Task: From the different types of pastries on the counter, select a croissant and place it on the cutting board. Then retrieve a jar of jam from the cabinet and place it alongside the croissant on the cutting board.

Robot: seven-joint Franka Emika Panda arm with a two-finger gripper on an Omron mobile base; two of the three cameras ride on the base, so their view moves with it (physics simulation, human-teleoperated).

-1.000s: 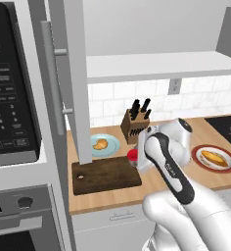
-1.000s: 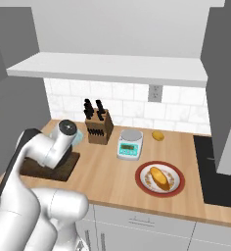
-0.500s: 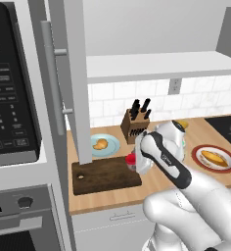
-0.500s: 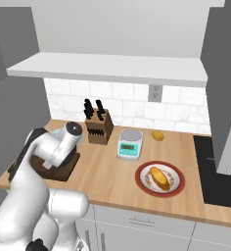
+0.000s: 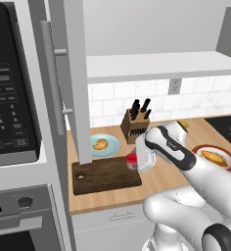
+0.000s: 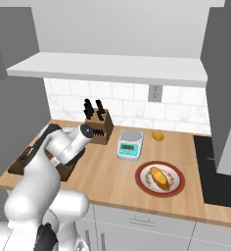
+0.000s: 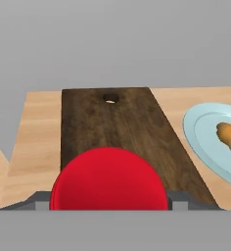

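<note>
My gripper (image 5: 135,163) is shut on the jar of jam (image 5: 131,160), a small jar with a red lid. It hangs just over the right end of the dark cutting board (image 5: 105,175). In the hand view the red lid (image 7: 109,179) sits between my gripper's (image 7: 107,202) tips, with the cutting board (image 7: 112,122) and its round hole beyond. The croissant (image 5: 100,143) lies on a light blue plate (image 5: 109,146) behind the board, and the croissant (image 7: 229,136) shows at the right of the hand view. The cabinet door (image 5: 73,83) stands open above the board.
A knife block (image 5: 136,125) stands behind my hand. A red-rimmed plate (image 6: 159,177) carries a longer oval pastry. A kitchen scale (image 6: 128,143) and a small round yellow item (image 6: 158,136) sit near the back wall. The microwave (image 5: 12,98) is at left, a black cooktop (image 6: 220,166) at right.
My hand has tilted and sunk a little with the jar, closer to the right end of the cutting board. Nothing else has moved.
</note>
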